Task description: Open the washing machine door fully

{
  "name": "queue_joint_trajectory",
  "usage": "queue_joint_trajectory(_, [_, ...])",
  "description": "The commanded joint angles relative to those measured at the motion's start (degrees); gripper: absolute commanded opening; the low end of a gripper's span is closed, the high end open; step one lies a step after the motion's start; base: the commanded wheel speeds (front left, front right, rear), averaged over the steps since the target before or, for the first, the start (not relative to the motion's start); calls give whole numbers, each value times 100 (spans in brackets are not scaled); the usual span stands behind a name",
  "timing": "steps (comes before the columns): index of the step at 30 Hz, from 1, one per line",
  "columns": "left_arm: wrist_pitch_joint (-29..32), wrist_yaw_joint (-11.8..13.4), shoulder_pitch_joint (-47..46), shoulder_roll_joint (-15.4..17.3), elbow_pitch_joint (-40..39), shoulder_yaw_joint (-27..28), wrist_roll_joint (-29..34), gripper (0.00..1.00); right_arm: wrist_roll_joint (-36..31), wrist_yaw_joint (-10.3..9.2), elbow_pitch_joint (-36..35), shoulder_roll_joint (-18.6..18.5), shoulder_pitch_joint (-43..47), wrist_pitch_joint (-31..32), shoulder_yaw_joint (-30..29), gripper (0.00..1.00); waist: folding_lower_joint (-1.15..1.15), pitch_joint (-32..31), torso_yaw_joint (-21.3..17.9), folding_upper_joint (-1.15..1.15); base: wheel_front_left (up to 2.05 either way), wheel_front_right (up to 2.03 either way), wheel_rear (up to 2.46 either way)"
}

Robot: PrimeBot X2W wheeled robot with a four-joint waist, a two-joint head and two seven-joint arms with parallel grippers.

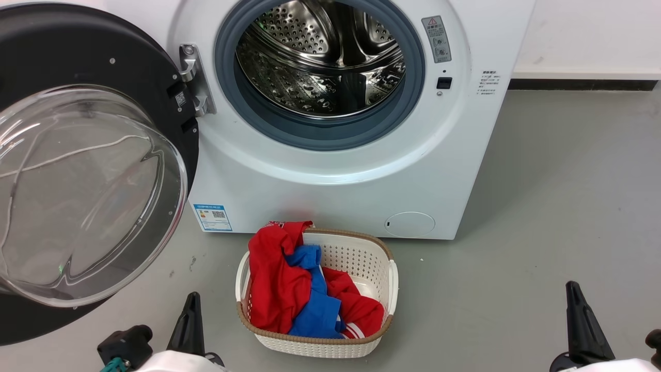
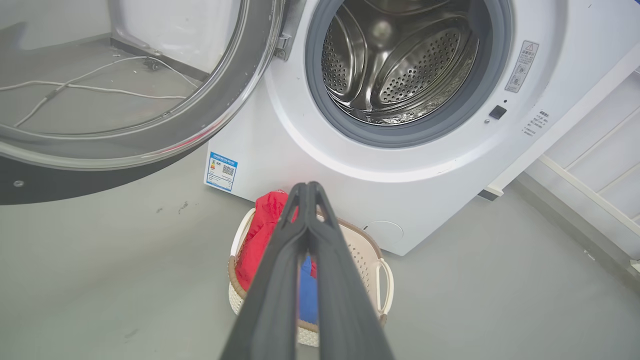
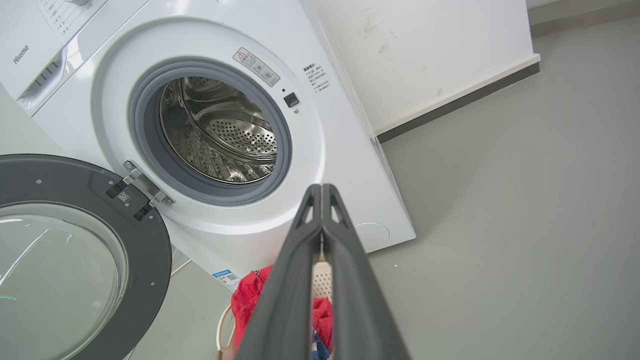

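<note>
The washing machine door [image 1: 88, 170] hangs swung wide open at the left of the white machine, its black rim around a bulging clear glass bowl. It also appears as the washing machine door [image 2: 125, 140] and the washing machine door [image 3: 75, 260]. The steel drum [image 1: 320, 62] behind the grey gasket is exposed. My left gripper [image 1: 192, 299] sits low at the bottom left, well below and right of the door; its fingers [image 2: 292, 235] are pressed together on nothing. My right gripper [image 1: 574, 292] is at the bottom right, with fingers [image 3: 345, 230] closed and empty.
A white laundry basket [image 1: 377, 258] with red and blue clothes stands on the grey floor in front of the machine, between my grippers. A white cable [image 2: 100, 90] lies on the floor behind the door. A wall with a dark skirting [image 1: 583, 82] runs to the right.
</note>
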Motion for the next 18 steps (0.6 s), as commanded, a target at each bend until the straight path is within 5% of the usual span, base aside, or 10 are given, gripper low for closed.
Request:
queue_joint_trajectory(1, [57,-37,-193,5,-59,54,-313,0,314,1,-25,-66,-188,55,15,0,0,2,-3,0,0,0,0])
queue_joint_trajectory(18, [467,-189,-424,4,46,237,-2020,0,1961,1,261,-112,-544,417,62,0,0,21,-29,0,0,0,0])
